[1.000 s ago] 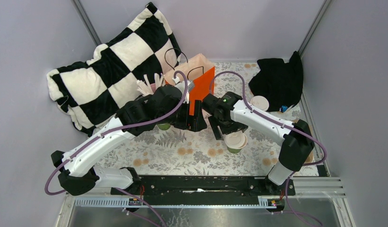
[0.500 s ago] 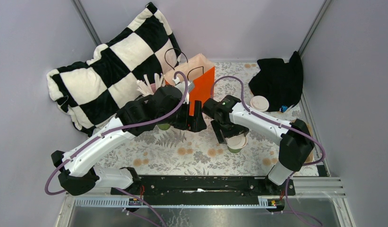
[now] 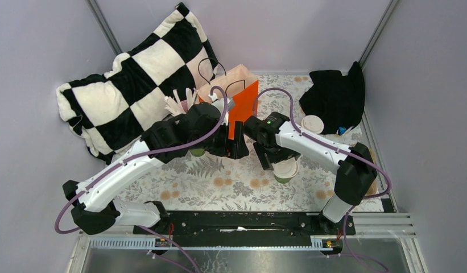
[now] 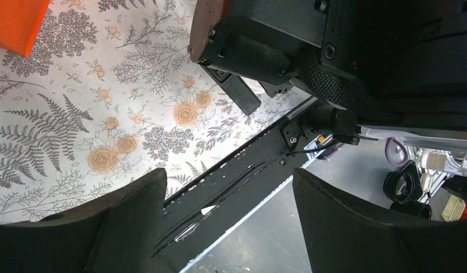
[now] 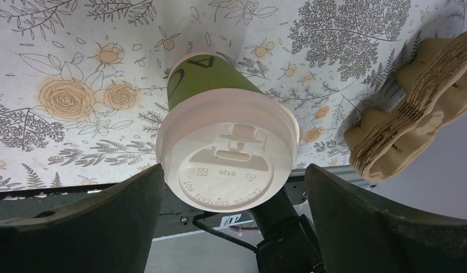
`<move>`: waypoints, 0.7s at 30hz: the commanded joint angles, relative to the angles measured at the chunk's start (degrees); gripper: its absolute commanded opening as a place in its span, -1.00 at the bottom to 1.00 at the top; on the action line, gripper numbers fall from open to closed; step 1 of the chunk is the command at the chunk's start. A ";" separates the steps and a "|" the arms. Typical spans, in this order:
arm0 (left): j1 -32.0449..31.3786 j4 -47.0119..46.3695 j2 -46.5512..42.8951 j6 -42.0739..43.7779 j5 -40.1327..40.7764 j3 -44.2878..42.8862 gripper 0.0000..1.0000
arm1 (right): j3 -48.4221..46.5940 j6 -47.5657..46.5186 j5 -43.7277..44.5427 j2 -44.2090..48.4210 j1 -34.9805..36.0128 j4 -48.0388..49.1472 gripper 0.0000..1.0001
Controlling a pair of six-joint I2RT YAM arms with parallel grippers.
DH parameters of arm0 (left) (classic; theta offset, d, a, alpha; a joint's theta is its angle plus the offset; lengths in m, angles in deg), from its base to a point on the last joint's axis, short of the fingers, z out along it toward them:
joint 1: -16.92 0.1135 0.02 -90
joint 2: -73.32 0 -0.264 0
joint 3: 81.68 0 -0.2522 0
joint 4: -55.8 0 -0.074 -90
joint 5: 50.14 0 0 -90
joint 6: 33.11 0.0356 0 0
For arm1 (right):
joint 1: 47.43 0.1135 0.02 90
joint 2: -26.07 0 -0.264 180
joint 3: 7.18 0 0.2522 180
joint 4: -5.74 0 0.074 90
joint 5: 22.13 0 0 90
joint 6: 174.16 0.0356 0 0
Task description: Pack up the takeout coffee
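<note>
One takeout coffee (image 3: pixel 286 170), a green paper cup with a white lid (image 5: pixel 228 153), stands on the floral tablecloth right of centre. My right gripper (image 3: pixel 278 161) hangs open just above it. In the right wrist view the lid sits between the two black fingers of the right gripper (image 5: pixel 234 170), close to the left one. A second lidded cup (image 3: pixel 313 123) stands by the black cloth. The orange paper bag (image 3: pixel 238 94) stands open at the back centre. My left gripper (image 3: pixel 235 147) is open and empty in front of the bag, and the left wrist view shows table and floor beyond.
A checkered pillow (image 3: pixel 134 85) lies at the back left. A pink cup of white sticks (image 3: pixel 182 103) and a green cup (image 3: pixel 197 152) sit under the left arm. A black cloth (image 3: pixel 336 96) lies at the back right. Stacked cardboard carriers (image 5: pixel 413 102) lie right of the cup.
My right gripper has shifted slightly left over the lidded cup, covering more of its lid. The left arm has hardly moved.
</note>
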 commanded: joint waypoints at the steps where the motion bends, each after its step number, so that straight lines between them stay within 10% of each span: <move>1: -0.15 -1.35 0.18 0.57 0.68 -1.58 0.70 | -2.31 0.06 3.14 -0.86 0.52 -2.55 0.99; 21: -0.15 -1.26 0.98 0.80 0.35 -2.19 0.70 | 1.80 0.58 0.27 0.26 0.53 1.05 0.82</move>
